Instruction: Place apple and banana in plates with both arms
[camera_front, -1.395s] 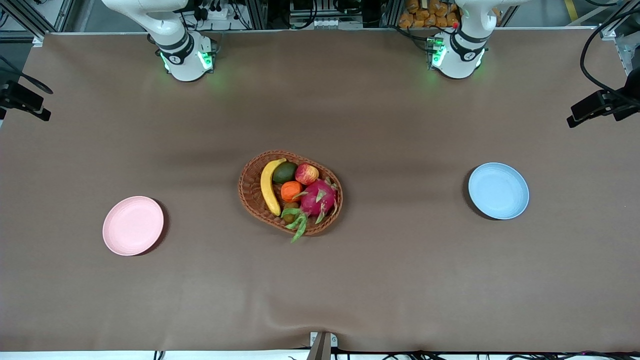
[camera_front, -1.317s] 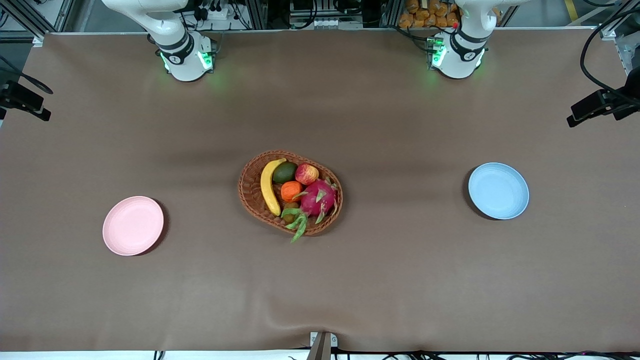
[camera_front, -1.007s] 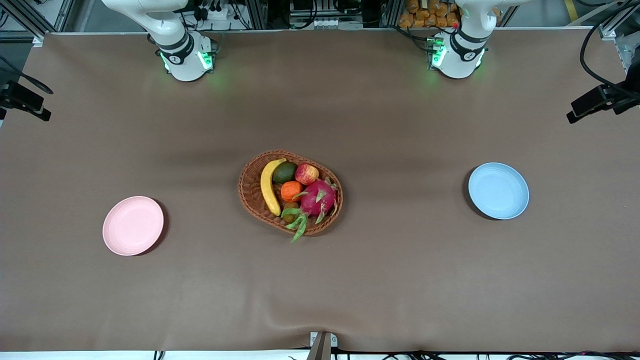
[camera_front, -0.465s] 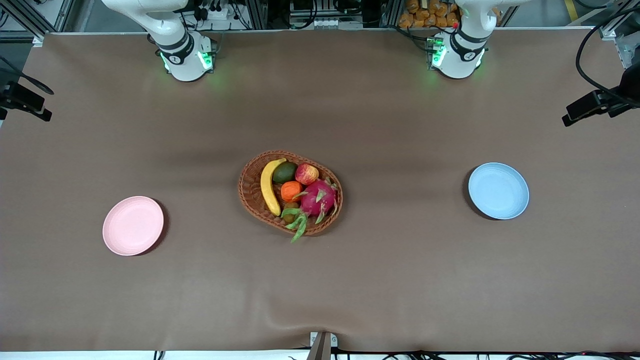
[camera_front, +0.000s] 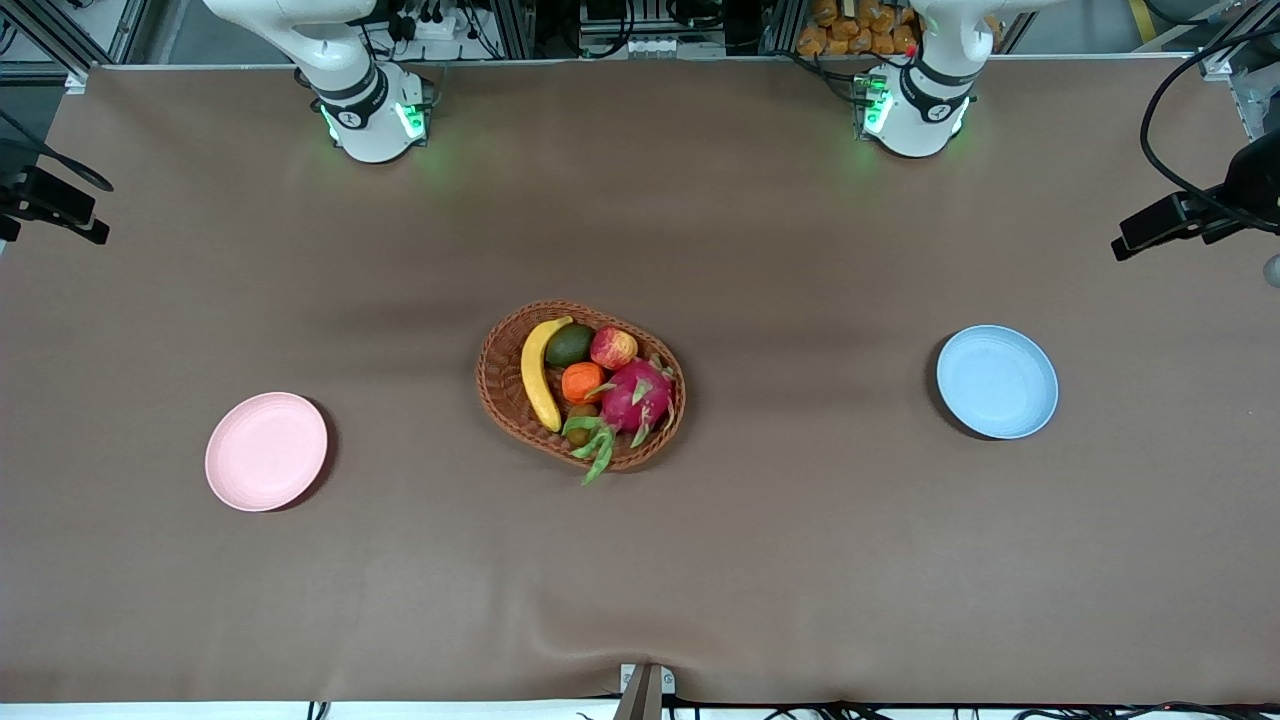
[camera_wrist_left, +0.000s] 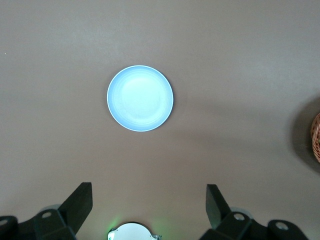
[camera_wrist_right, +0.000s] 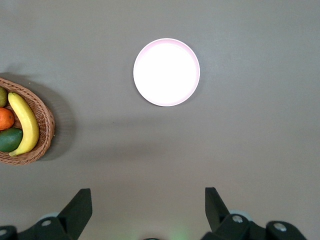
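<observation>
The banana (camera_front: 540, 373) and the apple (camera_front: 613, 348) lie in a wicker basket (camera_front: 497, 385) at the middle of the table. The banana also shows in the right wrist view (camera_wrist_right: 26, 124). The pale pink plate (camera_front: 266, 451) lies empty toward the right arm's end and shows in the right wrist view (camera_wrist_right: 166, 72). The pale blue plate (camera_front: 997, 381) lies empty toward the left arm's end and shows in the left wrist view (camera_wrist_left: 140, 98). My left gripper (camera_wrist_left: 149, 200) is open and empty, high over bare table beside the blue plate. My right gripper (camera_wrist_right: 148, 200) is open and empty, high over bare table beside the pink plate.
The basket also holds an orange fruit (camera_front: 581, 381), a pink dragon fruit (camera_front: 636, 396) and a green fruit (camera_front: 570, 344). The arms' green-lit bases (camera_front: 375, 120) (camera_front: 910, 110) stand along the table edge farthest from the front camera. Brown table lies bare between the basket and each plate.
The black hands at the two side edges of the front view have shifted slightly inward and down. The fruit, the basket and the plates have not moved.
</observation>
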